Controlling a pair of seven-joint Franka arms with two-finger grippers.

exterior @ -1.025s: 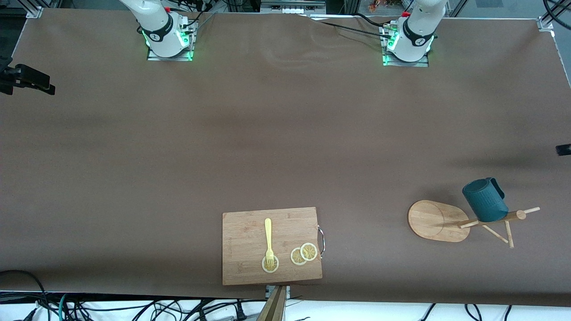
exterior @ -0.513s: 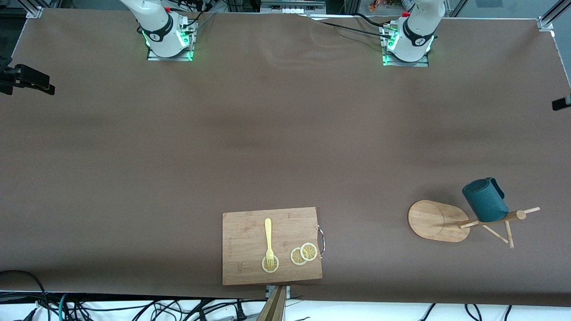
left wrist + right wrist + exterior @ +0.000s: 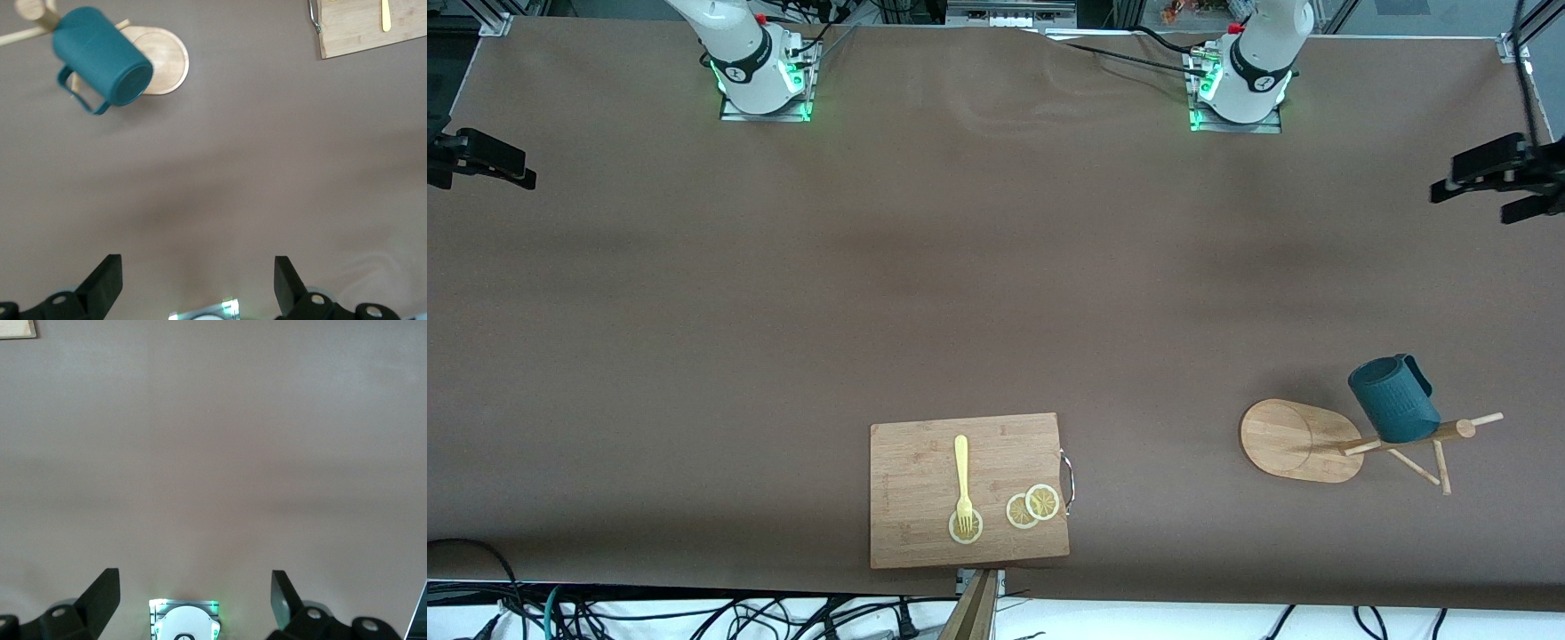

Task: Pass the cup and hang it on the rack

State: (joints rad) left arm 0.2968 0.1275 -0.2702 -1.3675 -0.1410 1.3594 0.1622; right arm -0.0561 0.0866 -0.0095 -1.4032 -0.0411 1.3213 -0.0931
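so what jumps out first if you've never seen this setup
The dark teal cup hanging on the bamboo rack near the left arm's end of the table stands out most. Next comes the wooden cutting board at the table's near edge, holding a yellow fork and lemon slices. The left gripper and right gripper hang open, high over bare table.

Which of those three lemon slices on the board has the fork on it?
The lemon slice nearest the front camera, lying apart from the other two: the yellow fork rests its tines on it. The overlapping pair of slices on the cutting board is untouched.
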